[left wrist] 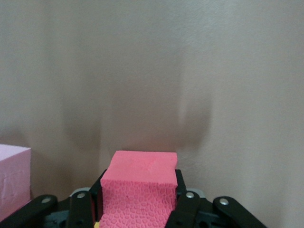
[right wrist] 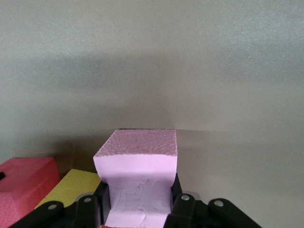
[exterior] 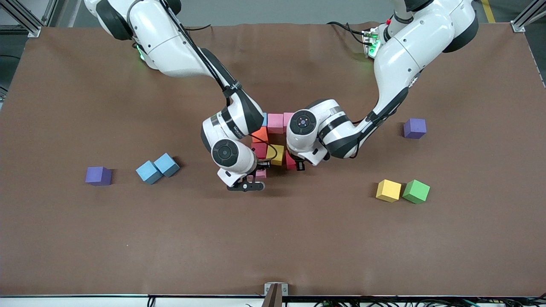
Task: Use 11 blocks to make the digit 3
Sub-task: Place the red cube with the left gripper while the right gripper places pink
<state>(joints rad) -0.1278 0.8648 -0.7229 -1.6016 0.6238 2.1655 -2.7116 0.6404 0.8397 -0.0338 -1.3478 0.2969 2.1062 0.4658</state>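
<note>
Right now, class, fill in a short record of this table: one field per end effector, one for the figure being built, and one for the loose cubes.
left end effector: shut on a red cube, at the cluster
right end effector: shut on a pink cube, at the cluster
figure: unfinished cluster of touching cubes at mid-table, partly hidden by both arms
loose blue cubes: touching pair toward the right arm's end
loose yellow cube and green cube: side by side toward the left arm's end
purple cubes: one near each end
</note>
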